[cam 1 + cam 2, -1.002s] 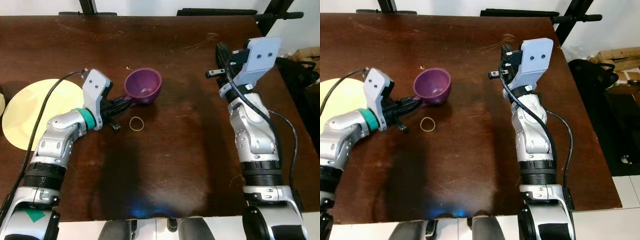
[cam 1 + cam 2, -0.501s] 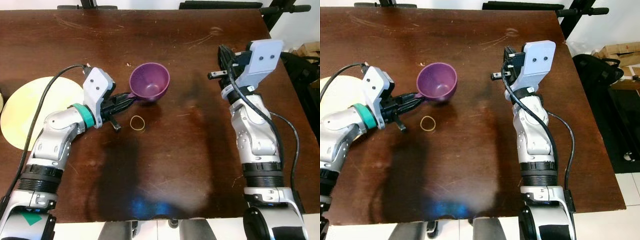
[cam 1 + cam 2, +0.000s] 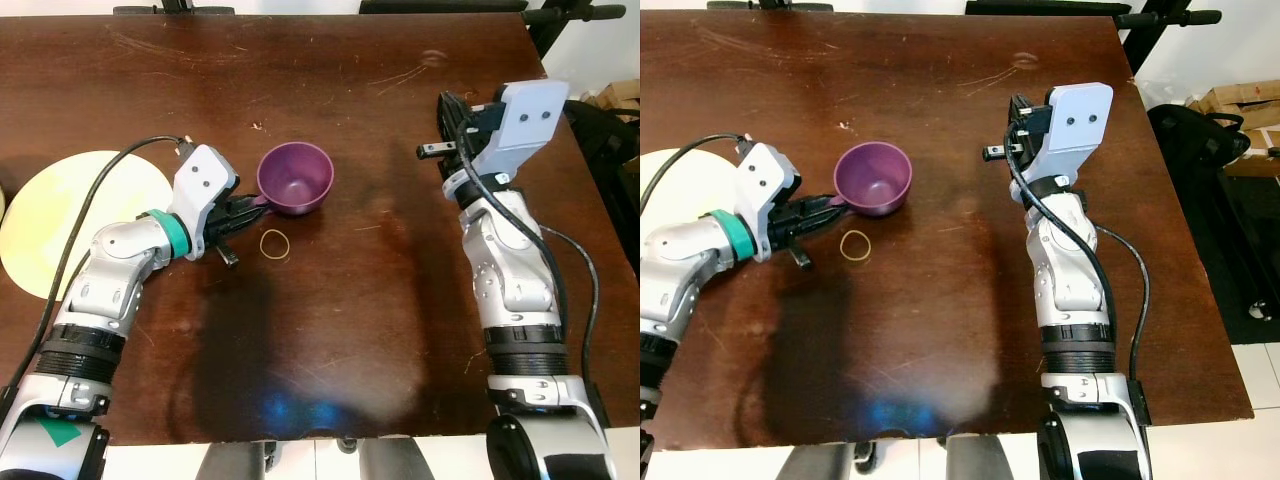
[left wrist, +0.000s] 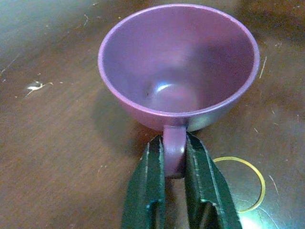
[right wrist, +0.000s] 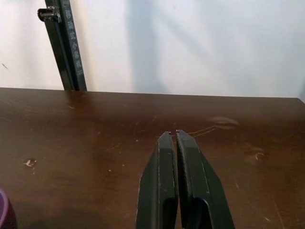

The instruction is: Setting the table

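My left claw (image 4: pixel 174 164) stays pinched on the purple cup's (image 3: pixel 294 178) handle; the cup has come back down upright, left of centre on the bench (image 3: pixel 360 300), so I judge it placed. My right claw (image 5: pixel 177 176) hovers closed, holding nothing.

Rubber band (image 3: pixel 274 243), cardboard boxes (image 3: pixel 1238 100)

Silver arms (image 3: pixel 505 270), black cables, teal wristband (image 3: pixel 175 235)
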Available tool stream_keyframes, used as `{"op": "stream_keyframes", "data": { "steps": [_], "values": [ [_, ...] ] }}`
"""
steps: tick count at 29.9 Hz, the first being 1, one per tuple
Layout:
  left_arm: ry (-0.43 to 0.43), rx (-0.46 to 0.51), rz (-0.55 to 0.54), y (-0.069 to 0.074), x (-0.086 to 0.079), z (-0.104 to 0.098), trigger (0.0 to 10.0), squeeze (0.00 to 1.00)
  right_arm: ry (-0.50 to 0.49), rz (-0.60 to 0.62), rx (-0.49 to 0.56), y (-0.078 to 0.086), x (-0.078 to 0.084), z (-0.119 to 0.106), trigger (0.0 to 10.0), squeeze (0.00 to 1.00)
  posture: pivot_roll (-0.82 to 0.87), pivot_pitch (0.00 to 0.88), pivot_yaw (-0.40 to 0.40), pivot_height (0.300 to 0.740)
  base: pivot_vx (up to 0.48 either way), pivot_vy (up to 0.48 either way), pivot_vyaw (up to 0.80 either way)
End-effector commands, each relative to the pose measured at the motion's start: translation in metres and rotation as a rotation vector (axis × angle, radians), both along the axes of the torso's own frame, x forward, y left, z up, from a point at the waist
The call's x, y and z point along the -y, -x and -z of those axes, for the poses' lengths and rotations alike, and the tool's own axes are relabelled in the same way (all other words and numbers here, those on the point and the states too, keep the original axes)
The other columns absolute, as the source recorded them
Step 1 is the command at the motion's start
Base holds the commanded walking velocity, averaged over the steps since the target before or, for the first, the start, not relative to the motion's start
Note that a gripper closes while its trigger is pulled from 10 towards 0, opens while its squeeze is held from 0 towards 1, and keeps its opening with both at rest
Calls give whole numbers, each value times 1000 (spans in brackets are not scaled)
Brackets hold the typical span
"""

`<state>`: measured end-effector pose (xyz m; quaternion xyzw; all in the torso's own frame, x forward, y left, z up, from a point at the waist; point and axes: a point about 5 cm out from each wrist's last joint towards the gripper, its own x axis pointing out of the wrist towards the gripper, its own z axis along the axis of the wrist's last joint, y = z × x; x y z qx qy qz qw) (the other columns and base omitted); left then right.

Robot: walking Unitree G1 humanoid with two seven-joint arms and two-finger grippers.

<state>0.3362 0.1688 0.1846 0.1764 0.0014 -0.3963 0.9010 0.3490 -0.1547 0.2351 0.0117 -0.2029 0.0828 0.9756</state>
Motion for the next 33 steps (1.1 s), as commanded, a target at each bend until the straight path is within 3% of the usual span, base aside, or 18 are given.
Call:
{"op": "stream_keyframes", "data": {
  "steps": [1,13,14,19,20,25,27,29,33],
  "values": [
    [1,-28,1,1,-1,5,10000,1000,-16,7,-6,2,2,5,10000,0,71,229,49,740,0,0,0],
    [37,-16,11,3,-2,-5,10000,1000,-16,2,3,1,1,4,10000,0,85,183,53,740,0,0,0],
    [41,-6,10,8,-8,-11,10000,0,-18,2,6,1,1,4,10000,0,92,164,53,740,0,0,0],
    [49,5,10,14,-15,-19,10000,0,-20,2,9,1,1,4,10000,0,99,151,56,740,0,0,0],
    [56,22,18,40,-28,-36,10000,0,-26,4,12,4,3,6,10000,0,119,114,62,740,0,0,0],
    [74,51,-16,56,-33,-45,10000,0,-40,16,-4,10,5,14,10000,0,128,86,45,740,0,0,0],
    [101,69,-56,57,-32,-46,10000,0,-51,27,-18,12,6,19,10000,0,128,75,42,740,0,0,0],
    [173,110,-187,48,-25,-43,10000,0,-70,56,-42,16,8,28,10000,0,119,64,43,740,0,0,0],
    [228,139,-289,39,-18,-38,10000,0,-84,85,-51,18,10,31,10000,0,109,60,44,740,0,0,0]
  ]
}}
